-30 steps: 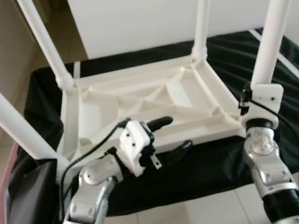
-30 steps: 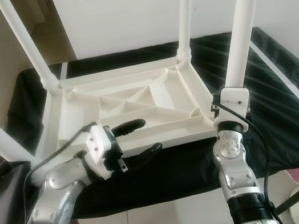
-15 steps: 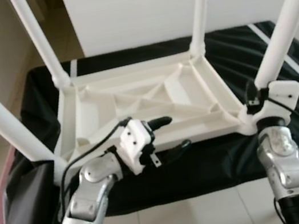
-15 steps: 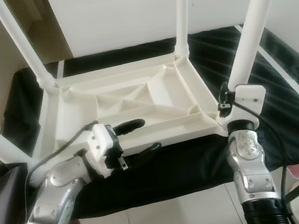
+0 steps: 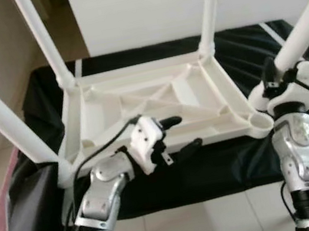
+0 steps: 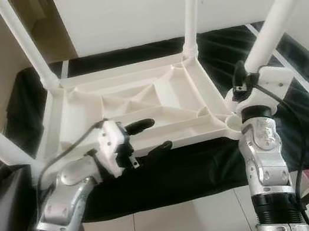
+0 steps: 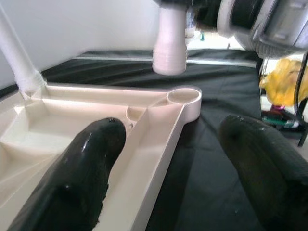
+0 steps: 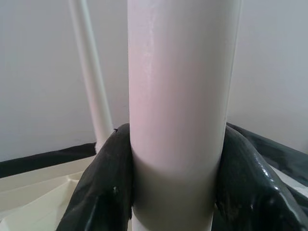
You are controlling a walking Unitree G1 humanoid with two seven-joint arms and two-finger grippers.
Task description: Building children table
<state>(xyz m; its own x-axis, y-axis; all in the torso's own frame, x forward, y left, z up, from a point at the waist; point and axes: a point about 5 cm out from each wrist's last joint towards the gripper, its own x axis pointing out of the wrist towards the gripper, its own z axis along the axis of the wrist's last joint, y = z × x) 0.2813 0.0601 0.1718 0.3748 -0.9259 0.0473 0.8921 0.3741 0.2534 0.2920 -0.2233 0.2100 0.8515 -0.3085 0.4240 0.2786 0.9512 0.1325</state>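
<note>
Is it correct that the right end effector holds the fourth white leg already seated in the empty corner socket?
Not seated. The right end effector grips the white leg, but the left wrist view shows its lower end hanging above the empty corner socket, apart from it.

All four white legs run off the edges of the picture, so their far ends can't be seen. The leg (image 6: 277, 10) in the right pincer (image 8: 173, 192) hides most of what's behind it in the wrist view, and its lower end drops out of that frame. The right pincer's fingers are closed around the white leg beside the tabletop (image 5: 140, 103) corner socket (image 5: 259, 122).
</note>
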